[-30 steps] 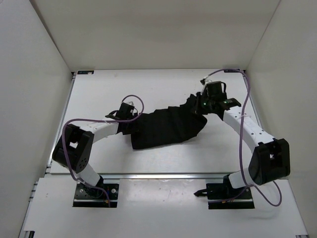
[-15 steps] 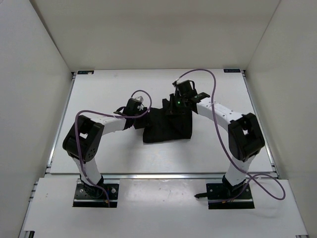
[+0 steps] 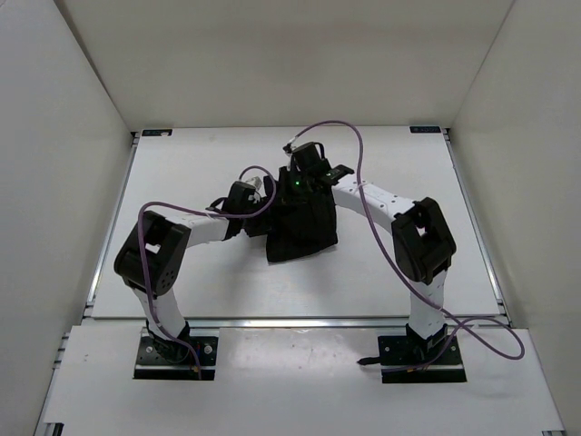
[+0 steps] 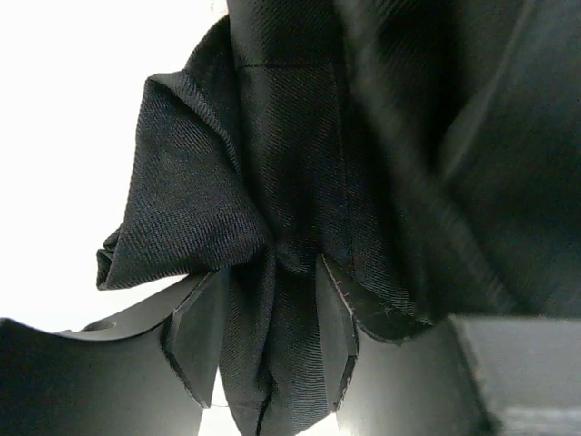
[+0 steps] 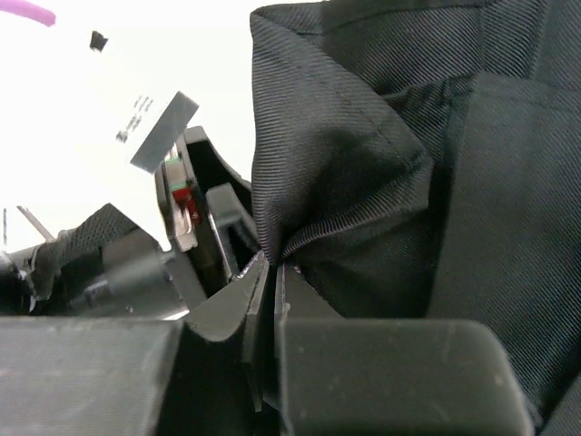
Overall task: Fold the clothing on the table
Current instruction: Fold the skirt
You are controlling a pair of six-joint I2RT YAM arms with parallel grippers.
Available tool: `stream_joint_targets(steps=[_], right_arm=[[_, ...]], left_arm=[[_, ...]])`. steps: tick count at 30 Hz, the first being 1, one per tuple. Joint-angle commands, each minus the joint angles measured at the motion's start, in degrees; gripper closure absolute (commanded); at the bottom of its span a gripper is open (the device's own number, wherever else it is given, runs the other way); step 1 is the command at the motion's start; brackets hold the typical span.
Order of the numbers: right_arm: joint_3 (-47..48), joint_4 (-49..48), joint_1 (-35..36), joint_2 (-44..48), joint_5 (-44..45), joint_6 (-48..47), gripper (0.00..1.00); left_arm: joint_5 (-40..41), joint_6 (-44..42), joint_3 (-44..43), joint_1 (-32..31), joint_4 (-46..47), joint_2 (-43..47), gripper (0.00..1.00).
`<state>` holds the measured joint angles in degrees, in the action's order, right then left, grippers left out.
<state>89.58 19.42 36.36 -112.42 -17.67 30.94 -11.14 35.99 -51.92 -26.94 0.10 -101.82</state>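
Black pleated garment sits doubled mid-counter. Right gripper is pinched tight on a fold, left gripper clamped on a bunch. I'd lay right's edge flush over left's, then release.

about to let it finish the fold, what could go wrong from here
The right end effector pinches only a thin edge of the clothing, which could slip free. The left end effector grips a thick bunch of it, so the fold may land lumpy, not flat. Both sit very close together over the clothing and might knock into each other.
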Motion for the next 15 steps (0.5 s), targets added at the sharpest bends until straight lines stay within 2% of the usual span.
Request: stream_joint_targets(steps=[1, 7, 8, 9, 10, 13, 15], right_arm=[[-1.76, -4.56, 0.9, 0.71, -2.36, 3.33, 1.0], [-5.37, -2.71, 2.05, 1.76, -2.97, 2.64, 0.99], [-6.95, -3.16, 1.53, 2.2, -3.16, 2.81, 0.9], [-8.36, -3.77, 1.26, 2.9, -3.77, 2.81, 0.68], [-8.46, -4.47, 0.91, 3.52, -4.99, 2.9, 0.51], [-9.86, -10.6, -0.06, 6.33, -9.22, 3.87, 0.31], [-11.78, -15.61, -1.2, 10.88, -10.37, 5.79, 0.26]], left_arm=[[1.2, -1.09, 3.41, 0.57, -7.66, -2.07, 0.47], [1.38, -1.09, 4.1, 2.15, -7.83, -0.31, 0.43], [1.21, -1.27, 3.67, 2.5, -8.09, 0.47, 0.42], [0.94, -1.62, 3.5, 2.94, -8.44, 0.74, 0.4], [0.77, -1.71, 3.32, 3.38, -8.8, 1.09, 0.39], [0.06, -2.15, 3.14, 4.87, -10.29, 3.82, 0.32], [1.02, -2.06, 2.53, 6.8, -10.99, 7.58, 0.28]])
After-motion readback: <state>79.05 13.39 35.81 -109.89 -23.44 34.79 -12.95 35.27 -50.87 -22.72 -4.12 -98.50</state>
